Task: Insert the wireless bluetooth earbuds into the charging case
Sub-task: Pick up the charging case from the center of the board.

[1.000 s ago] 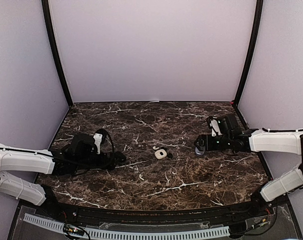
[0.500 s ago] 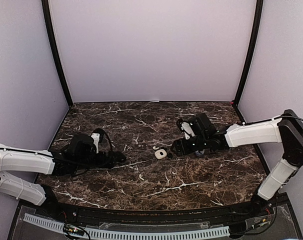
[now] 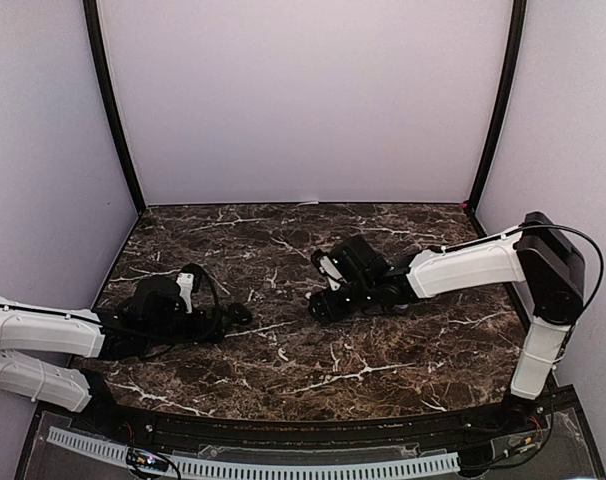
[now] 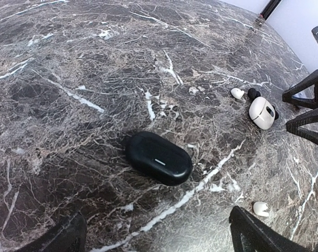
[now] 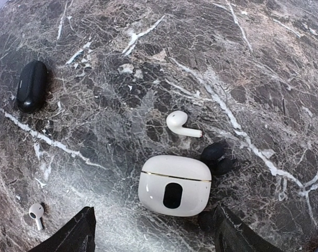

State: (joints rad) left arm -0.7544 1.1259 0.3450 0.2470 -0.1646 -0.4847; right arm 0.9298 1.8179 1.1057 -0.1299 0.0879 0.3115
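**A:** Cases on hand?

**B:** Two. A white case (image 5: 173,185) at mid-table, lid apparently down. A black case (image 4: 159,157) on the left arm's side, closed.

**A:** Earbuds?

**B:** All loose on the marble table (image 5: 253,52). One white earbud (image 5: 181,124) lies just beyond the white case. A second white earbud (image 5: 36,212) lies alone toward the near edge. One dark earbud (image 5: 216,157) sits against the white case's corner. Another dark shape lies lower down, too obscured to name.

**A:** Effectors?

**B:** The right gripper (image 5: 156,236) has its jaws spread and empty, poised right at the white case. The left gripper (image 4: 159,236) is spread wide and empty, just short of the black case.

**A:** Progress?

**B:** No bud is seated. By my reckoning, picking, opening and inserting are all outstanding.
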